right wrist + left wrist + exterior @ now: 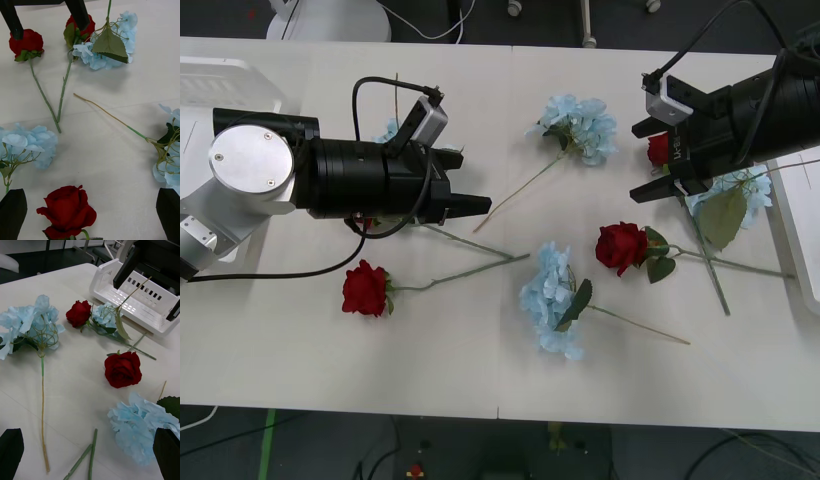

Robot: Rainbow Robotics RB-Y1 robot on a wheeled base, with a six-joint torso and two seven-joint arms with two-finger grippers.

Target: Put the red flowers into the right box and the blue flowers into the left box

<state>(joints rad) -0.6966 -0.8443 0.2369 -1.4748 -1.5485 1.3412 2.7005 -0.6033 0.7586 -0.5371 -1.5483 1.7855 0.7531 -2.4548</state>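
Although sorting is the goal, nothing is seen inside either box; all flowers lie loose on the table (480, 390).

Red flowers noted: two near the left arm (365, 288), one at centre-right (621, 246), one just beside the right end effector (658, 149). Blue flowers noted: a cluster at the far middle (582, 125), one at the near middle (552, 298), one under the right arm (740, 196), and a fourth partly hidden behind the left arm (388, 131).

The right box (797, 235) is seen at the table's right edge, the left box (215, 85) at the far left corner.

Left end effector (472, 207): fingers spread, empty, above the table's middle. Right end effector (653, 160): fingers spread, empty, high above the table.

Judgement: task is at its start; every flower is left to place.
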